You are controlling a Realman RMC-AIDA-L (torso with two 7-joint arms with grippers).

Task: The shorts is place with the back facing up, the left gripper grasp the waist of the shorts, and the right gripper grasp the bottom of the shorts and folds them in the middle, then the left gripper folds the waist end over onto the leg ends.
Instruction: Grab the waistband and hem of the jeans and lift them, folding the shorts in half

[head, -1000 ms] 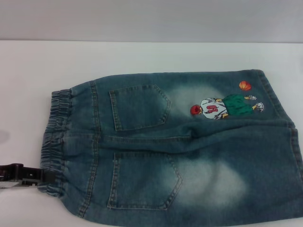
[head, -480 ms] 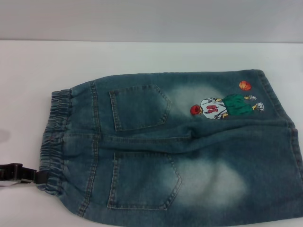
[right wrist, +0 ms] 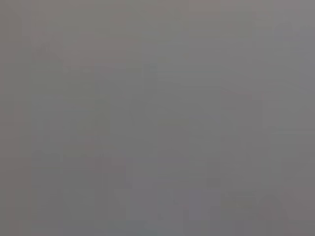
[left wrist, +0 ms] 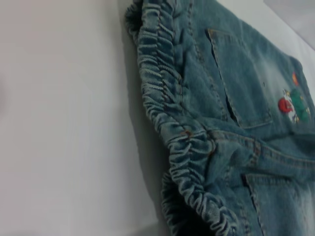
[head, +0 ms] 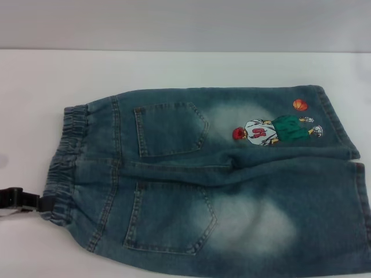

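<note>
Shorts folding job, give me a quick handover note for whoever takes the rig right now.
Left gripper: at the near corner of the waist, touching the elastic band; grip not confirmed.
Right gripper: out of view in the head picture; its wrist view shows only plain grey.
The shorts lie flat on the white table, back pockets up, waist toward the robot's left, leg ends toward its right.
Done: nothing folded.
Left: grasp the waist and hems, fold in the middle, then fold waist onto leg ends.
</note>
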